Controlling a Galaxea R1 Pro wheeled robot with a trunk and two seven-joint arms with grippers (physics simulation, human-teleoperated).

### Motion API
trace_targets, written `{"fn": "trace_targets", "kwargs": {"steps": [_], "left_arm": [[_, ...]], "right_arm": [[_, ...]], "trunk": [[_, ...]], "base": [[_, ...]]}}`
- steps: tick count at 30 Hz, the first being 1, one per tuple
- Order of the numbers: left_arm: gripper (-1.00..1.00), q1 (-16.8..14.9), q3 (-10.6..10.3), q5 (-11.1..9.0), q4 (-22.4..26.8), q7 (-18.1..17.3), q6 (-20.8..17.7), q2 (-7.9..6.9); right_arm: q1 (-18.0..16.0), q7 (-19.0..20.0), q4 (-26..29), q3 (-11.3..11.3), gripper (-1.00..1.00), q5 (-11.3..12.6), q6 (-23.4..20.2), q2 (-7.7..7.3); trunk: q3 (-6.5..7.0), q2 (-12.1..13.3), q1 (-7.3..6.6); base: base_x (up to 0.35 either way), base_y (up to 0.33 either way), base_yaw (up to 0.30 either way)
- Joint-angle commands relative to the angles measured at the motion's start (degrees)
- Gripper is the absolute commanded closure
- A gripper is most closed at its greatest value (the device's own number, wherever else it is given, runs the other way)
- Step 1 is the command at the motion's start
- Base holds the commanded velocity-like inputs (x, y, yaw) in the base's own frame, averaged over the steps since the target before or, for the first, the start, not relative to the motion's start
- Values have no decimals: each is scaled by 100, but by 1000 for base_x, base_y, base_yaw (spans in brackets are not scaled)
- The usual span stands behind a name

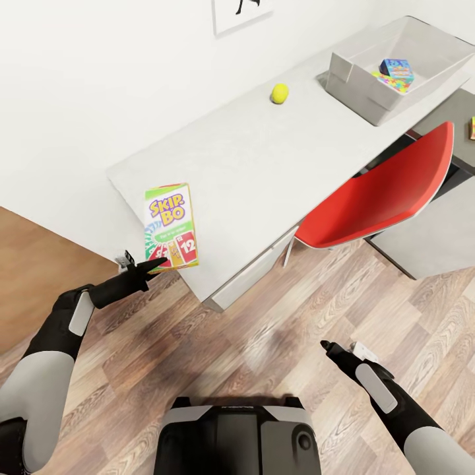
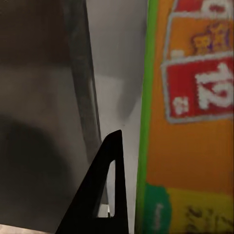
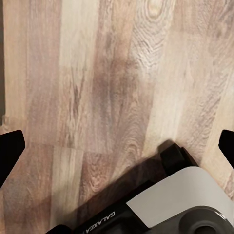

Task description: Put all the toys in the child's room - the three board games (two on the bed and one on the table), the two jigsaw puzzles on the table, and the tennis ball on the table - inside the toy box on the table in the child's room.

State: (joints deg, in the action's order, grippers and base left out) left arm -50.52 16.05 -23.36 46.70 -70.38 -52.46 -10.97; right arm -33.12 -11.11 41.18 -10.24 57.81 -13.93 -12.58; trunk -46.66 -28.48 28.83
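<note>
The green-yellow-red Skip-Bo board game (image 1: 171, 225) hangs tilted over the near left corner of the pale grey table (image 1: 244, 165). My left gripper (image 1: 157, 264) is shut on its lower edge. In the left wrist view one black finger (image 2: 109, 190) lies beside the box's printed face (image 2: 195, 122). The yellow-green tennis ball (image 1: 279, 93) rests near the wall. The light-grey toy box (image 1: 366, 99) at the far right holds the small blue board game (image 1: 396, 67) and a jigsaw puzzle (image 1: 393, 83). Another jigsaw puzzle (image 1: 472, 127) peeks in at the right edge. My right gripper (image 1: 338, 349) hangs open over the floor.
A red chair (image 1: 389, 191) is pushed partly under the table between me and the toy box. A lower dark-grey desk section (image 1: 435, 231) lies behind it. Wood floor (image 1: 264, 343) spreads in front of my base (image 1: 237, 435). The white wall backs the table.
</note>
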Motion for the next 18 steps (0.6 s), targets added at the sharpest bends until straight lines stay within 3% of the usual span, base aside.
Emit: {"fn": "trace_targets", "kwargs": {"steps": [1,14,18], "left_arm": [[100,-1,-2,25,-3,-2,-11,-1],[100,-1,-5,16,-3,-37,-10,-1],[100,-1,-5,16,-3,-37,-10,-1]], "right_arm": [[-2,-49,12,-30,-100,46,-5,-8],[-2,-49,11,-39,-100,46,-5,-8],[-2,-49,12,-39,-100,46,-5,-8]], "trunk": [[13,35,-19],[246,556,-305],[246,556,-305]], "base": [[0,0,0],[0,0,0],[0,0,0]]}}
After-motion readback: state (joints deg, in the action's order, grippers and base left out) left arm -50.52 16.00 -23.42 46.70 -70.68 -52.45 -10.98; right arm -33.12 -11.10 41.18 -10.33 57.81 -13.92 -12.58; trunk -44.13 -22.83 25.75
